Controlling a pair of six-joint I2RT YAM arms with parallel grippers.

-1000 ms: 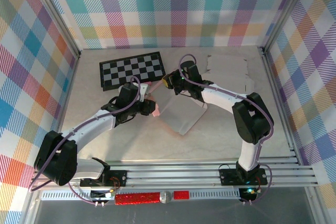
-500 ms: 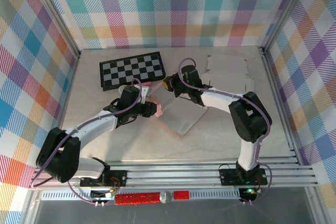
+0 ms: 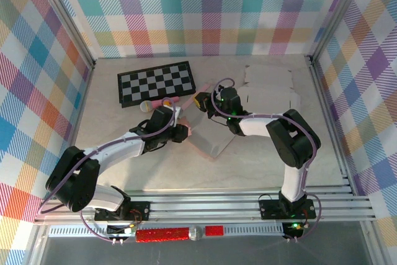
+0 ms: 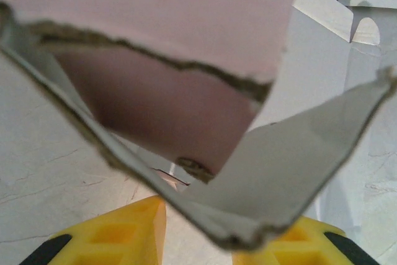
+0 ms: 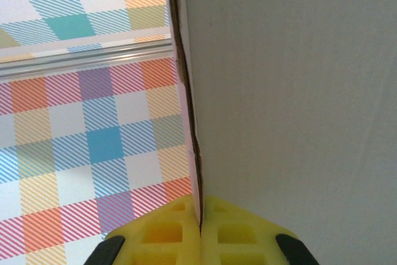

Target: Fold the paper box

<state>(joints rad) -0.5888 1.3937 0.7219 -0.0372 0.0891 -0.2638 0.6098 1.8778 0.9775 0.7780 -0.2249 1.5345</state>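
Top external view: the paper box [image 3: 211,138] lies in the middle of the table [image 3: 267,159]. It is half made, and both arms reach in to it.
Box look: thin card, pink on one side and grey-white on the other. A pink flap stands up on its left side.
Left gripper [image 3: 180,130]: it is at the left side of the box. In the left wrist view its yellow fingers [image 4: 111,243] are part way closed with a bent flap between them. It does not yet hold that flap.
Right gripper [image 3: 209,104]: it is at the far edge of the box. In the right wrist view its yellow fingers [image 5: 161,240] are pressed together, with a thin wall of card pinched between them.
Other things: a checkerboard [image 3: 156,82] lies far left. A flat card sheet [image 3: 271,88] lies far right. Both are apart from the box.
How it will handle: I think it is very light and bendy. The edges look rough and torn, so a hard pull may rip it. It will likely slide on the table if only one arm pushes.
Where to hold: on the flat of a flap, close to a fold line, not at the ragged tip. One gripper should steady a wall while the other bends a flap.
Watch out: a hard squeeze may crush the card.
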